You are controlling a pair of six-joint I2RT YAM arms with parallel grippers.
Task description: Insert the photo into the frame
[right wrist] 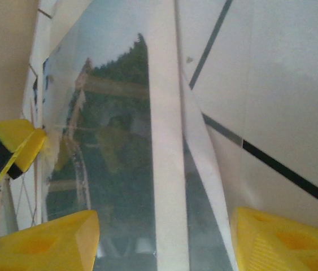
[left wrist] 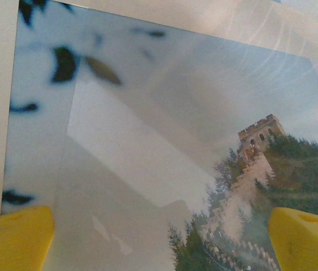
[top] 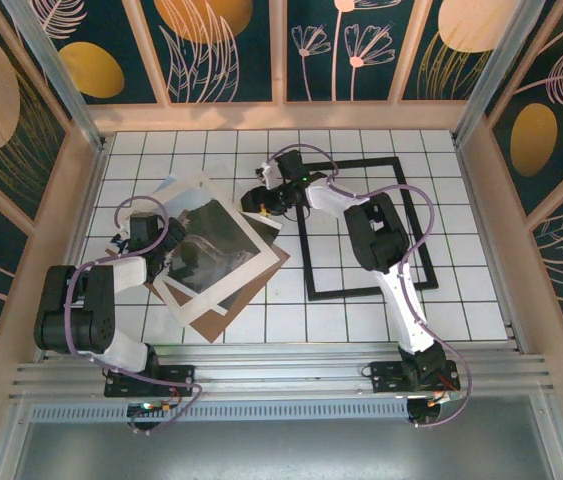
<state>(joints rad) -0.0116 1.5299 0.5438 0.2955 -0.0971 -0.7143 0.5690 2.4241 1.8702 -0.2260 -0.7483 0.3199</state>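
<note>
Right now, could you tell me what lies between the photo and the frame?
Top view: between photo and frame lie the white mat border, a brown backing board corner, then bare tiled table.

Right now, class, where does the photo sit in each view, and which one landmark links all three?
Top external: photo left of centre, tilted, left of the frame.
Left wrist: photo across the middle, tower at right.
Right wrist: photo left of centre, dark trees.
Shared landmark: the white mat bordering it.
</note>
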